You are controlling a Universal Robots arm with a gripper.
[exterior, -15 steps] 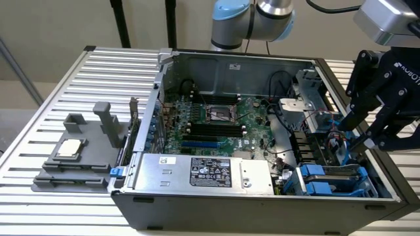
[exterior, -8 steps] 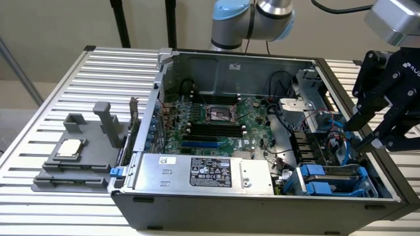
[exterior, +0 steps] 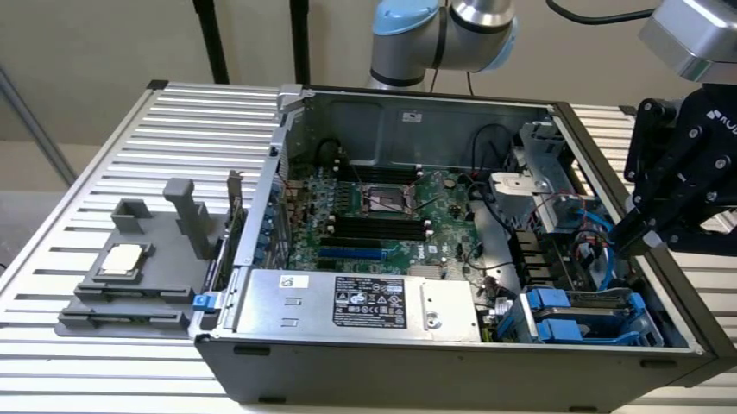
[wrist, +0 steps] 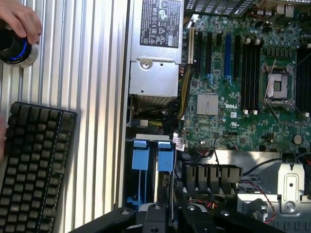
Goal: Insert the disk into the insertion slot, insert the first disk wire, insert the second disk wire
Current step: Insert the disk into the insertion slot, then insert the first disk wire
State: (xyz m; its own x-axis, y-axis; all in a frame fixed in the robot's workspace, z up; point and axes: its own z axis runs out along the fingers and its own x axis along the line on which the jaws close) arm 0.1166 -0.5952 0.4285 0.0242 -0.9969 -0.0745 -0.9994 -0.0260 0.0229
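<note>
The gripper (exterior: 637, 241), open or closed I cannot tell, hangs just above the disk (exterior: 576, 328), which seems seated in the insertion slot (exterior: 520, 315) beside the power supply box (exterior: 357, 302), long axis in line with that box.

This looks like a robotics lab bench. A grey-and-blue robot arm (exterior: 444, 34) stands behind a slatted aluminium surface (exterior: 103, 147), on which an open computer case (exterior: 461, 366) lies with its motherboard (exterior: 392, 224) exposed. Beside the case sits a grey moulded fixture (exterior: 150, 259) holding a processor chip (exterior: 121, 259). In the wrist view a black keyboard (wrist: 34, 165) lies on the same surface, and a person's fingers (wrist: 24, 22) rest on a round blue-ringed knob (wrist: 14, 48). Black stand poles (exterior: 213, 39) rise against a plain beige wall (exterior: 92, 43).
</note>
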